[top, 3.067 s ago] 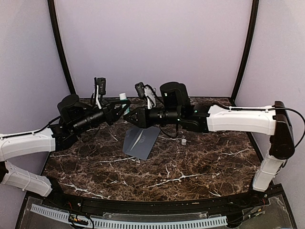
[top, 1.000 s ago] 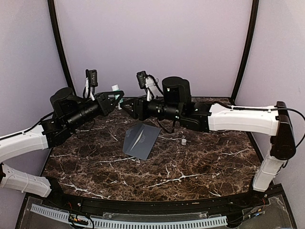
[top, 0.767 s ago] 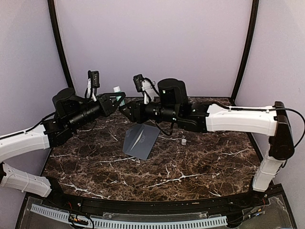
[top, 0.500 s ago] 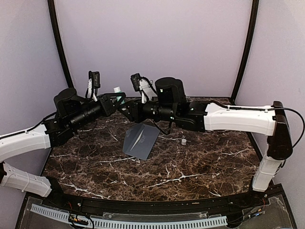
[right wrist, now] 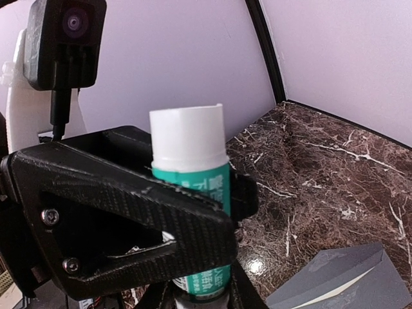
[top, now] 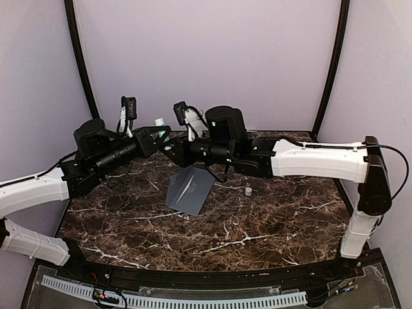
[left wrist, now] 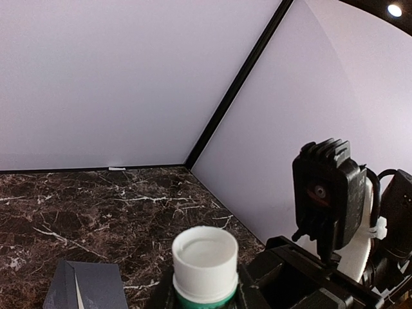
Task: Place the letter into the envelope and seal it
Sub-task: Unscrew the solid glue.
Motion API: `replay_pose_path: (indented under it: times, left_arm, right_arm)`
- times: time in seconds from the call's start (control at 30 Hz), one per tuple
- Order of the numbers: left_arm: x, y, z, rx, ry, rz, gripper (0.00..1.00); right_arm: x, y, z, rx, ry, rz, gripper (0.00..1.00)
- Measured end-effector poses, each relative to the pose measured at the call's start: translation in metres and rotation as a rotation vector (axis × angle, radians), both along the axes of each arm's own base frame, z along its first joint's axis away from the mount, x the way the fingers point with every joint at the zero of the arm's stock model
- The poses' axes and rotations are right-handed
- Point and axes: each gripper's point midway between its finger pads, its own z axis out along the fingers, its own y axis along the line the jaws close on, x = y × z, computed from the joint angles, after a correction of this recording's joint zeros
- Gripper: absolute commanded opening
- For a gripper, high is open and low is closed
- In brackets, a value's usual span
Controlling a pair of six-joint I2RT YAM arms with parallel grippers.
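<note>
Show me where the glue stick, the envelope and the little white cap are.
glue stick [right wrist: 187,135], right wrist view, on its white upper end.
envelope [top: 188,192], top external view, middle of its grey face.
little white cap [top: 248,190], top external view, on its top.

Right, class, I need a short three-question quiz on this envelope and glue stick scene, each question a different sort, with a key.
1. True or false: the envelope lies on the table, in neither gripper.
2. What does the left gripper hold? A a pen; B the glue stick; C the envelope.
3. Fill in: in the top view, the small white piece lies to the envelope's ____.
Key: 1 true; 2 B; 3 right.
</note>
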Motion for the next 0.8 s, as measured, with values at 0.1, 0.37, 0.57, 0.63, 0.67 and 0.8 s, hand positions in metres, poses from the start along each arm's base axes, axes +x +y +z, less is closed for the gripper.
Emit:
replay_pose_path:
  times: [0.1, 0.37, 0.57, 0.63, 0.67, 0.8]
  left_arm:
    - [0.000, 0.000, 0.000, -0.002, 0.003, -0.004, 0.00]
    - [-0.007, -0.006, 0.001, 0.004, -0.010, -0.058, 0.00]
    - [-0.033, -0.017, 0.015, -0.040, -0.074, -0.240, 0.00]
    - [-0.045, -0.018, 0.024, -0.071, -0.104, -0.316, 0.00]
    - [-0.051, -0.019, 0.030, -0.089, -0.124, -0.356, 0.00]
    - [-0.074, -0.021, 0.042, -0.134, -0.170, -0.483, 0.00]
  right_arm:
    - [0.000, 0.000, 0.000, -0.003, -0.006, 0.001, 0.14]
    - [-0.006, -0.004, 0.000, 0.036, -0.004, 0.064, 0.09]
    - [-0.031, -0.016, 0.014, 0.168, 0.023, 0.254, 0.09]
    - [-0.042, -0.017, 0.023, 0.216, 0.022, 0.328, 0.10]
    - [-0.048, -0.019, 0.028, 0.240, 0.021, 0.364, 0.10]
    - [-0.069, -0.022, 0.039, 0.306, 0.021, 0.477, 0.10]
